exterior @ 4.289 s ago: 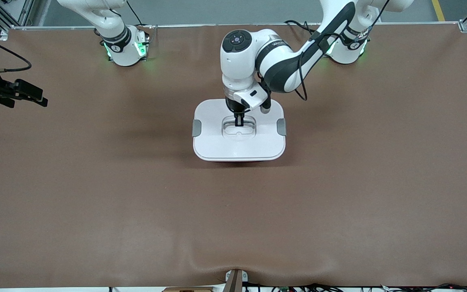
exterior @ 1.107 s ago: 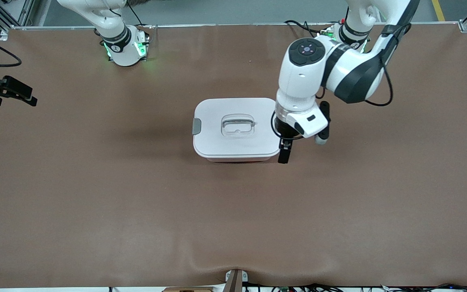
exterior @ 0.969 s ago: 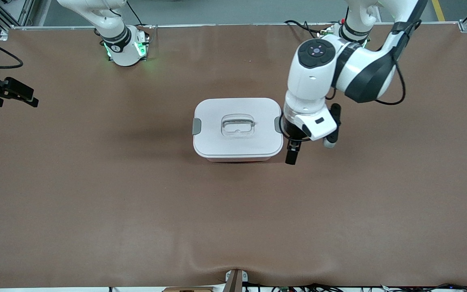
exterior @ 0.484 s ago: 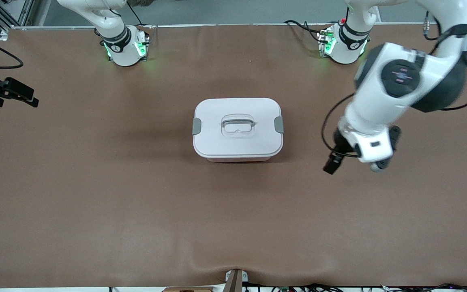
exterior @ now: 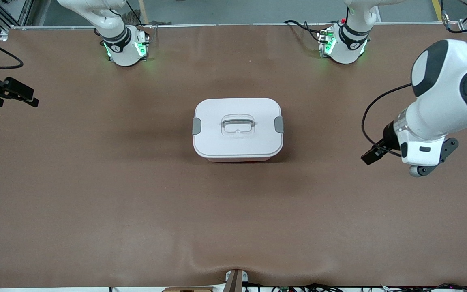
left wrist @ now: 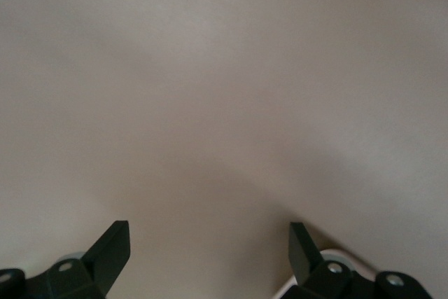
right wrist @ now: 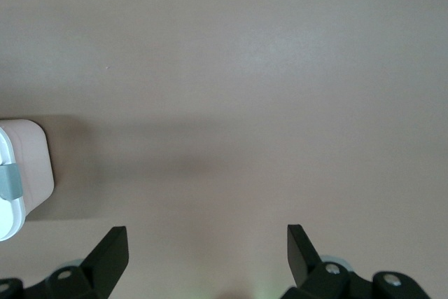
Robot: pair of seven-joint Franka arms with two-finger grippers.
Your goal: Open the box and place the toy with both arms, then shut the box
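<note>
The wide table (exterior: 95,194) covered in a matte brown sheet carries everything, and its surface shows a slight bulge at the middle of the edge nearest the front camera. Next in size, the two white jointed robot arms with black joint sections rise from bases along the table edge farthest from the front camera: the left arm (exterior: 448,101) bends out over its own end of the table, while the right arm (exterior: 108,24) shows little more than its base and lower link and waits. The rounded-rectangular translucent pink plastic box (exterior: 238,129) with a white lid sits at the middle of the table, well apart from both bases; the lid is on, a grey clip shows at each short side, and a recessed clear handle (exterior: 238,124) lies at the lid's centre. A corner of that box with one grey clip also shows in the right wrist view (right wrist: 21,173). The black left gripper (exterior: 373,153) hangs over bare table toward the left arm's end, well apart from the box, its fingers (left wrist: 112,250) spread wide and holding nothing. The black right gripper (exterior: 8,92) sits over the table edge at the right arm's end, its fingers (right wrist: 108,250) likewise spread and empty. The toy is not visible in any view
</note>
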